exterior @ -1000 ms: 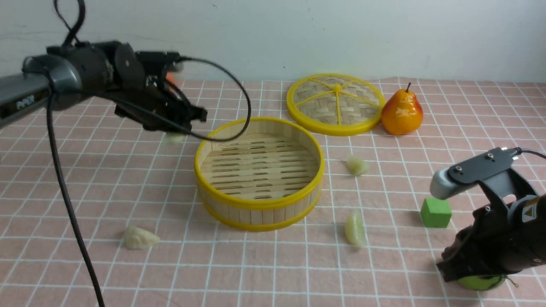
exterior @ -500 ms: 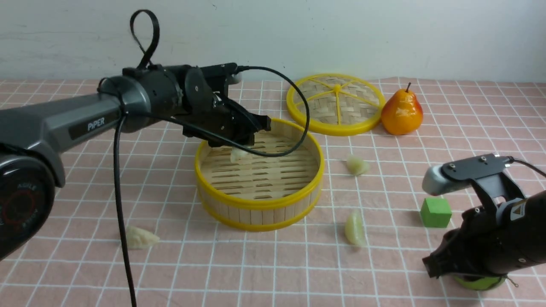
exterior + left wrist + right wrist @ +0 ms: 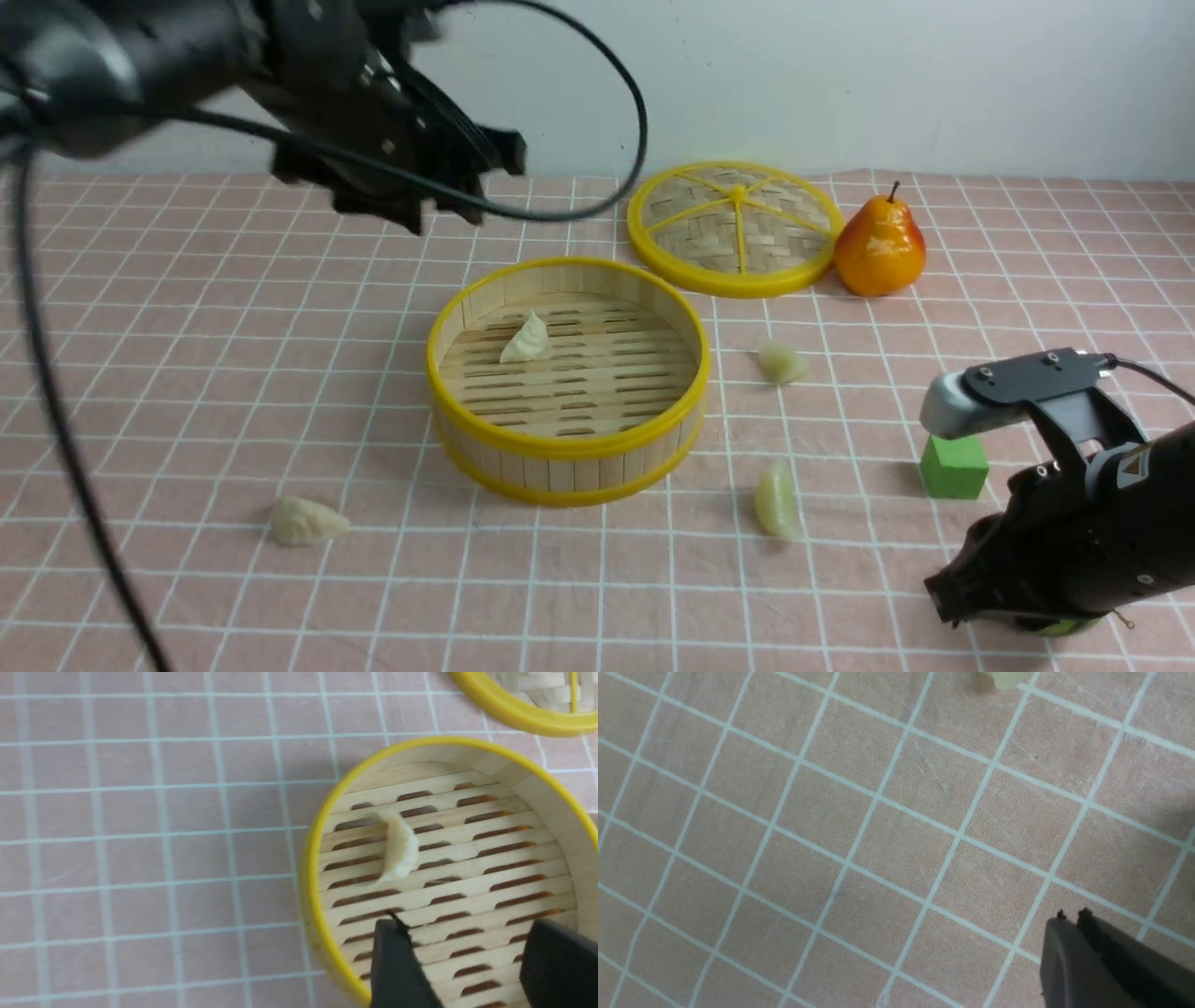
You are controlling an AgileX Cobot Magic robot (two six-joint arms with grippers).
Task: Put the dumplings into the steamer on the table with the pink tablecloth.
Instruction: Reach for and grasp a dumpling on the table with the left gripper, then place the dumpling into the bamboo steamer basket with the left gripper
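The pink tablecloth (image 3: pixel 187 373) lay flat beneath all items. The first dumpling (image 3: pixel 303 521) lay on the cloth left of the steamer (image 3: pixel 560 462) and nearer the camera, well apart from it. The left gripper (image 3: pixel 462 938) hung above the steamer's rear left side, its fingers (image 3: pixel 397 970) spread with nothing between them. The second dumpling (image 3: pixel 526 339) rested on the steamer's slatted floor, in the rear left part, clear of the wall. The lid (image 3: pixel 736 229) lay flat behind the steamer to the right, near it but apart. The third dumpling (image 3: pixel 780 361) lay just right of the steamer. The fourth dumpling (image 3: pixel 777 501) lay right of its front edge. The pear (image 3: pixel 879 245) stood upright beyond the lid, farther right of the steamer. The green cube (image 3: pixel 953 467) sat well right of the steamer. The right gripper (image 3: pixel 1071 917) was farthest right of the steamer, low over the cloth, fingers pressed together on nothing.
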